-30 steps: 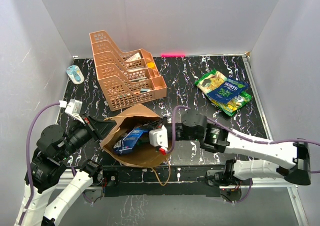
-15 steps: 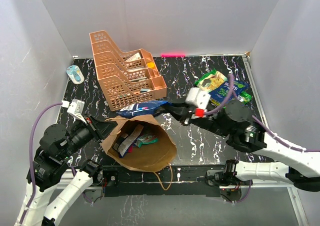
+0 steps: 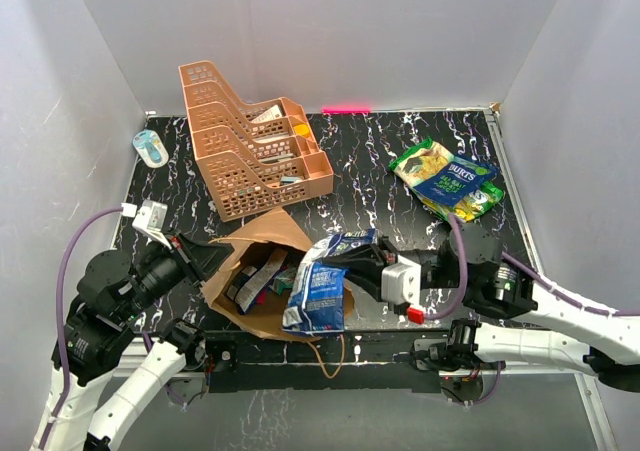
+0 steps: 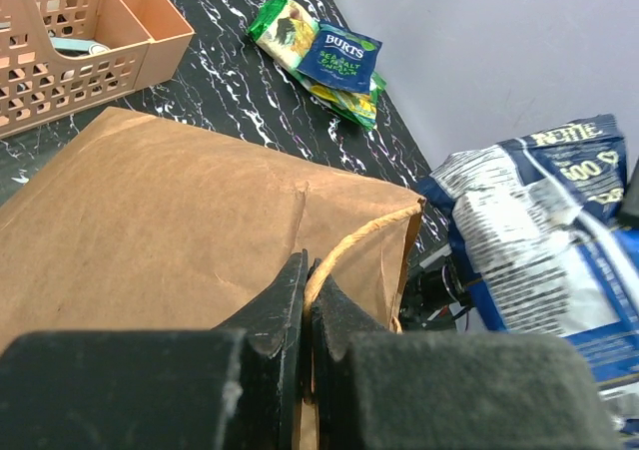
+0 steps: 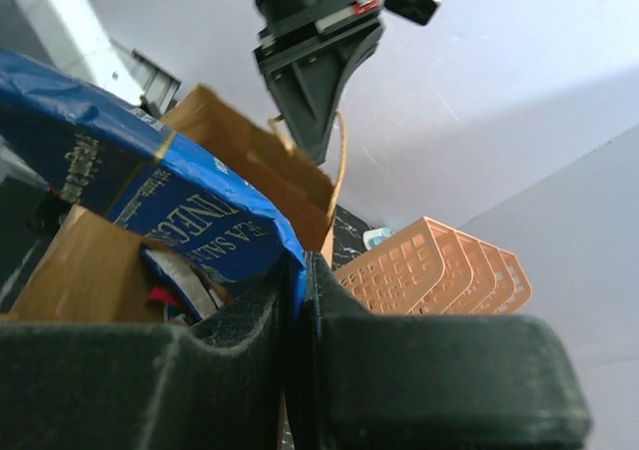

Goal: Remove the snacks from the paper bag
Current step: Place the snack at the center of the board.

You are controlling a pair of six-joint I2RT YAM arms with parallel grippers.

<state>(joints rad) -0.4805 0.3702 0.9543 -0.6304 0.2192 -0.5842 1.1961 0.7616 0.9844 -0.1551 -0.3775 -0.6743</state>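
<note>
Some packets [image 3: 445,179] out, right gripper [image 5: 297,288] pinching the blue bag [image 3: 318,289], left gripper [image 4: 307,280] pinching the paper bag's twine handle, wrappers [image 3: 262,276] still inside.

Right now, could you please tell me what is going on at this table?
The left pincer is shut on the paper bag's twine handle, holding the bag. The right pincer is shut on a blue chip bag, held at the bag's open mouth. Inside the bag lie other packets, and some snack packets lie at the far right of the table.
</note>
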